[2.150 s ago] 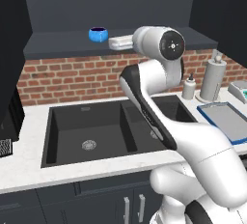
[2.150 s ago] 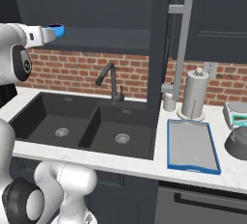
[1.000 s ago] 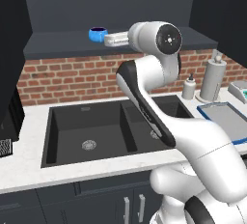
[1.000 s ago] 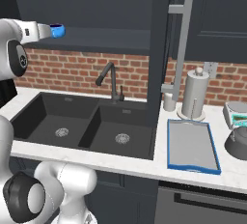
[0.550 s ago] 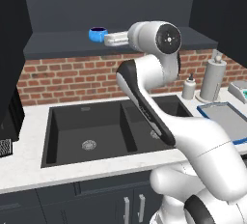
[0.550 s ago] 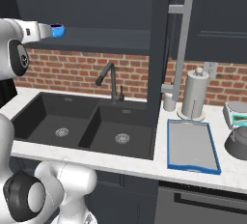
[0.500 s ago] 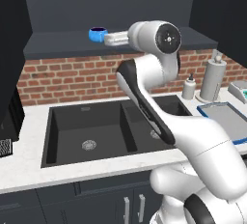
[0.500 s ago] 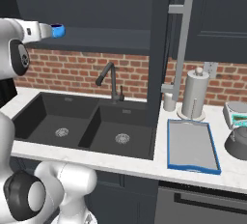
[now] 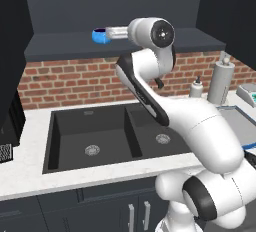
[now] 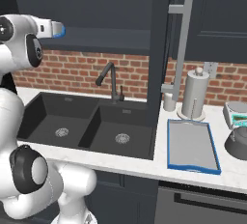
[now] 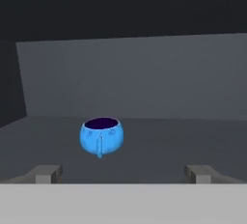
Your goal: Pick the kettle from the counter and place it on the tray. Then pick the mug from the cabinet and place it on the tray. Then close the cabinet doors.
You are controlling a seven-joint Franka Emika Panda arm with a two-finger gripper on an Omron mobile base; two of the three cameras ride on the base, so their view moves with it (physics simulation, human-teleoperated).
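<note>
Cabinet shelf: mug (image 11: 101, 137) upright, left of centre.
Fingers (image 11: 47, 174): fully spread, empty.
Risk: closing off-centre probably tips mug.

Red brick backsplash (image 9: 65, 81) runs behind a black double sink (image 9: 112, 138); a dark faucet (image 10: 110, 80) stands at the sink's rear edge.

A dark double sink (image 10: 82, 121) with a black faucet (image 10: 110, 80) sits before a brick backsplash (image 10: 87, 76), while a paper-towel roll (image 10: 194, 95) and soap bottle (image 9: 196, 88) stand nearby.
</note>
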